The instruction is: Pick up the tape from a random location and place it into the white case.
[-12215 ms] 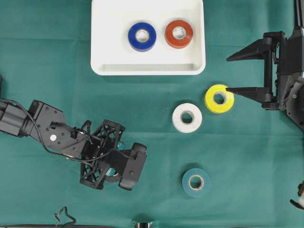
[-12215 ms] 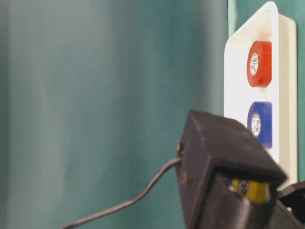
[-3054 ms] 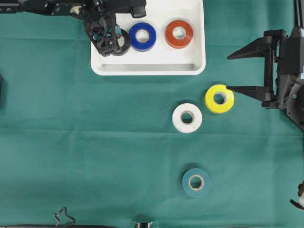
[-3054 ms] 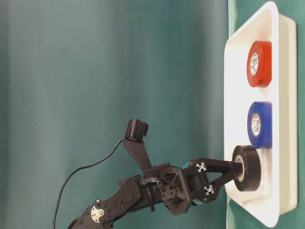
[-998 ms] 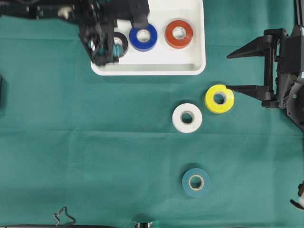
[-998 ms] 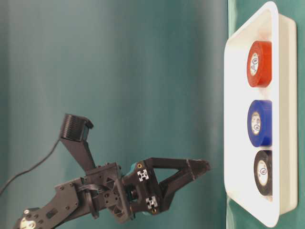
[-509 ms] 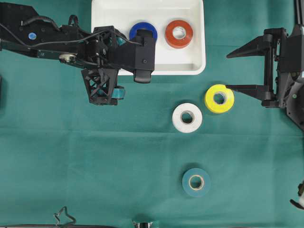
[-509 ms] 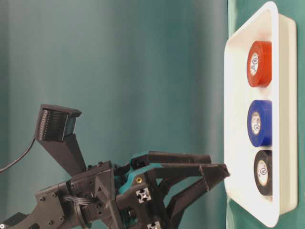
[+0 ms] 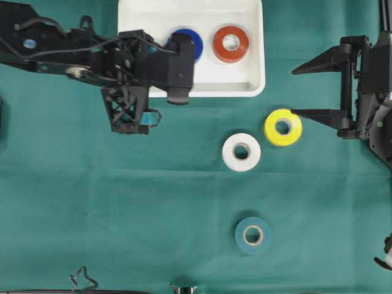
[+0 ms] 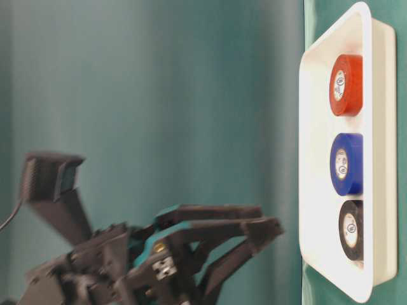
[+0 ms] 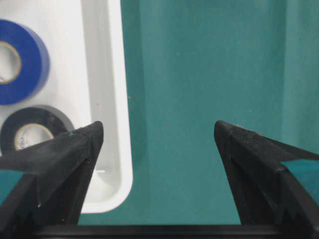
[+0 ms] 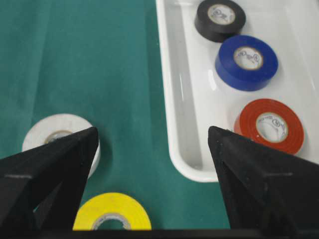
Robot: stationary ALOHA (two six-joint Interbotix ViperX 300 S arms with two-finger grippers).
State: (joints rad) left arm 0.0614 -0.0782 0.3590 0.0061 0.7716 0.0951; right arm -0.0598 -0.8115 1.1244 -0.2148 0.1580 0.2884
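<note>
Tape count first: we see 3 rolls in the white case [image 9: 251,73], w/ the black tape [image 12: 220,19] at one end, the blue tape [image 12: 246,61] in the middle and the red tape [image 9: 231,43] at the other end. On the green surface [image 9: 122,208] we've got the yellow tape [image 9: 282,127], white tape [image 9: 241,152] and teal tape [image 9: 253,235] lying loose. Left claw [image 9: 130,125] is spread wide, holding nothing, just off the case's near edge. Right claw [image 9: 306,92] is wide open too, empty, w/ its lower finger well above the yellow roll.
</note>
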